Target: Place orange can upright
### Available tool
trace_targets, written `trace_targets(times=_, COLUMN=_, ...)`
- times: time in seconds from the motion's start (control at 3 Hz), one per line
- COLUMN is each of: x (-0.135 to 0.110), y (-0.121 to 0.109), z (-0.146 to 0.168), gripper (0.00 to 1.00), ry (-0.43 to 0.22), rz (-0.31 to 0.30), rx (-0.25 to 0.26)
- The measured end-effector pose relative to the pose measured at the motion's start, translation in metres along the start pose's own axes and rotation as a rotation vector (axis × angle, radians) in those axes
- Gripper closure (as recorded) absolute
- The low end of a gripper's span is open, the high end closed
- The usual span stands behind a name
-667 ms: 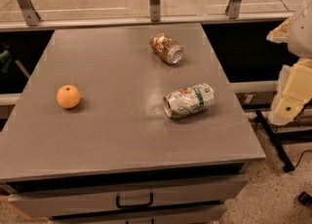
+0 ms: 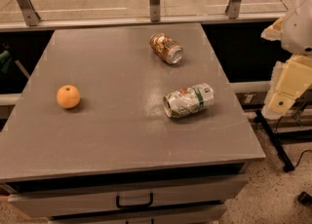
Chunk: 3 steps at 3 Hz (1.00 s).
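change: none seen; every item lies as it did a moment ago.
orange can point(image 2: 166, 48): far middle of the desk point(image 2: 122, 135), on its side; shiny copper cylinder, pale mottling, silver end facing near-right.
white-and-green can point(image 2: 189, 101): dented metal, on its side, right of middle.
orange fruit point(image 2: 68, 96): round, left side.
hand point(image 2: 284, 91): cream, blocky, beyond the desk's right edge, well apart from both cans; open.
desk: flat matte grey top.
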<state>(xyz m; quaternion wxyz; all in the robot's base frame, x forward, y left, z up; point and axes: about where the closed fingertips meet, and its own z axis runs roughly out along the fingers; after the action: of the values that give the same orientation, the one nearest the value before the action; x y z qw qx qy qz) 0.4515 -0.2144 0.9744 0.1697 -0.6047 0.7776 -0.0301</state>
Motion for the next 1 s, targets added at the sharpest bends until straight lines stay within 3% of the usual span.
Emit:
trace_targets(times=0.67, x=-0.064, y=-0.081, z=0.074, gripper=0.0, ry=-0.106, rz=0.008, rx=0.01)
trace_targets(times=1.0, x=-0.1, y=-0.125, z=0.115, gripper=0.0, ry=-0.159, rz=0.076, rx=0.016)
